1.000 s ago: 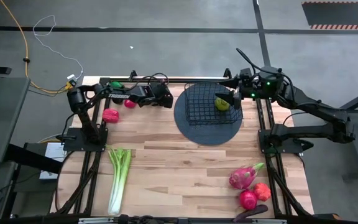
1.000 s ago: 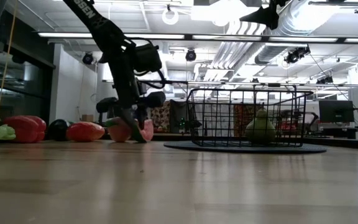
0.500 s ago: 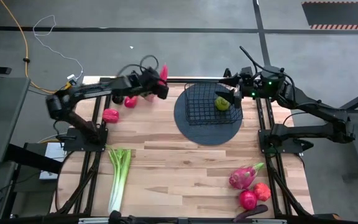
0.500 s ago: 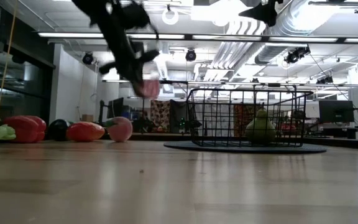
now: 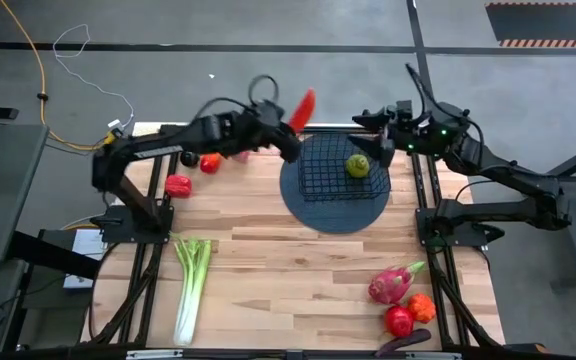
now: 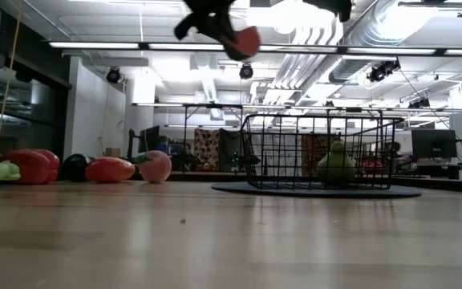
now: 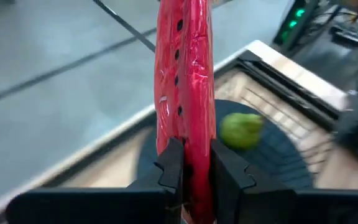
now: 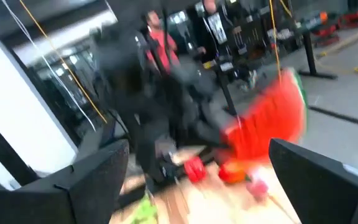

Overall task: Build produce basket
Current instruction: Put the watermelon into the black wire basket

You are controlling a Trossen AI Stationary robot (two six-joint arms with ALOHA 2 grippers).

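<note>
One basket (image 5: 320,170), one green pear (image 5: 357,166), one celery bunch (image 5: 191,286), one dragon fruit (image 5: 391,285), one watermelon slice (image 5: 302,109).

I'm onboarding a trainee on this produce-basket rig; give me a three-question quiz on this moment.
1. True or false: the left gripper is shut on the watermelon slice.
2. What already lies in the basket? A) celery B) green pear C) dragon fruit
3. Fill in: the celery lies on the table's ____ side in the high view.

Key: 1 true. 2 B, the green pear. 3 left; the right gripper waits open at the basket's right edge.
</note>
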